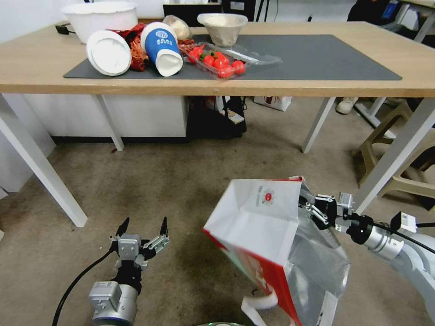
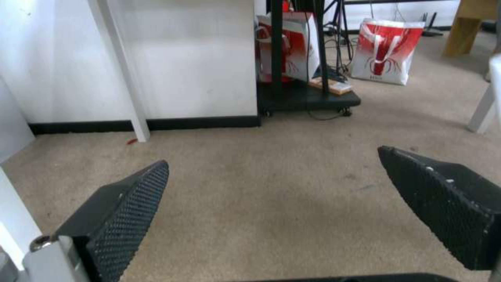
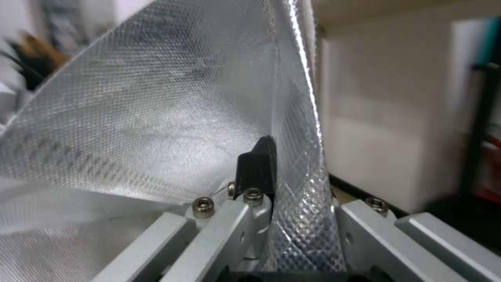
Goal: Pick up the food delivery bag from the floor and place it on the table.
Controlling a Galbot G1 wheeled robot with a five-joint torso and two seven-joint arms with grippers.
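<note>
The food delivery bag [image 1: 263, 235], white with a red side panel and a small round red logo, hangs tilted above the floor [image 1: 172, 190] at the lower right of the head view. My right gripper [image 1: 304, 203] is shut on the bag's foil-lined rim; in the right wrist view the silver foil [image 3: 156, 117] is pinched against one black finger [image 3: 258, 166]. A white handle dangles below the bag. My left gripper [image 1: 144, 232] hovers low over the floor at the lower left, open and holding nothing, left of the bag. The table [image 1: 27, 68] with its dark grey mat [image 1: 317, 59] stands ahead.
On the mat's left half lie a white bowl [image 1: 100, 18], a tipped blue cup [image 1: 161, 47], a white lid [image 1: 108, 52], a tray of red tomatoes [image 1: 217, 61] and a beige bowl [image 1: 223, 27]. White table legs [image 1: 41, 167] flank the floor. Red-and-white bags [image 2: 386, 51] stand under the table.
</note>
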